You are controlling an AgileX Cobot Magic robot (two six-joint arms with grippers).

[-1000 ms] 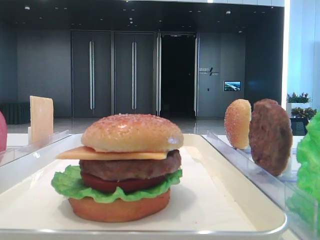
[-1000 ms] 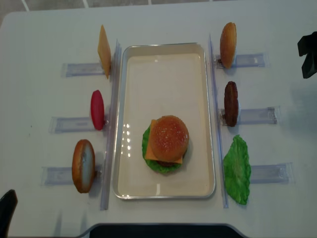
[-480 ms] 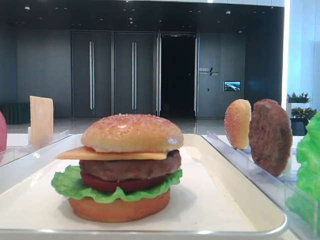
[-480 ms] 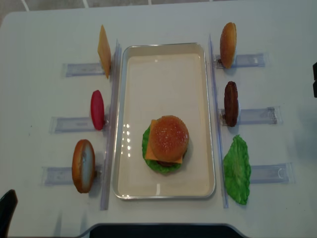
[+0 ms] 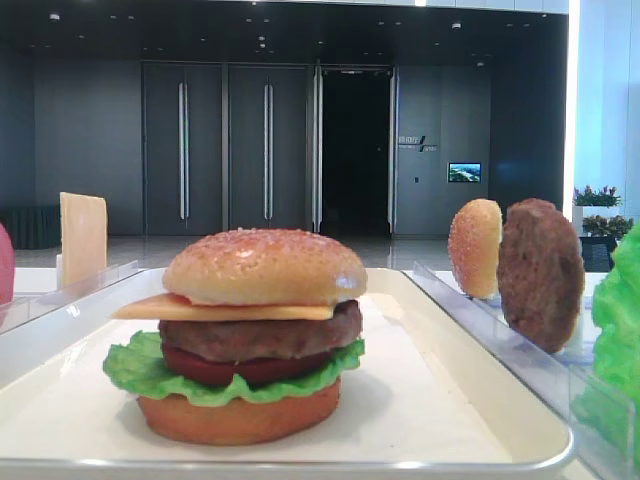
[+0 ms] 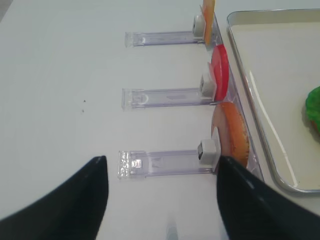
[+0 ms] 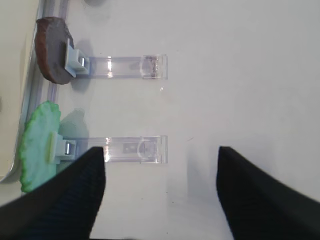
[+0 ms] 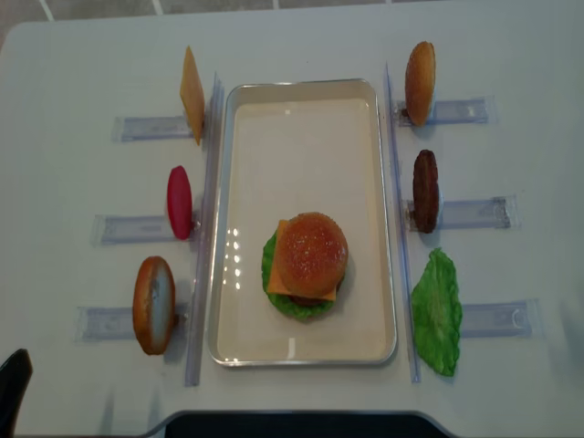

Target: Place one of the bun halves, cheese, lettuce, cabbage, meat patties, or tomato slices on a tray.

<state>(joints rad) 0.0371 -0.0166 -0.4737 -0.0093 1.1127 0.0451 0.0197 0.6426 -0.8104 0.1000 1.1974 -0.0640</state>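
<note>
R gripper (image 7: 160, 190), jaws apart w/ nothing held, is now gone from table's right edge, leaving sesame bun top (image 8: 311, 253) capping burger on tray (image 8: 301, 119); stack looking complete.

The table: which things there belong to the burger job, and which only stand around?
Job: tray, stacked burger, spare bun, patty, lettuce, cheese, tomato, bun bottom.
Around: clear racks.

White table (image 8: 82, 55) — clear plastic racks (image 8: 470, 213) on both sides, dark doors (image 5: 225, 145) behind.
</note>
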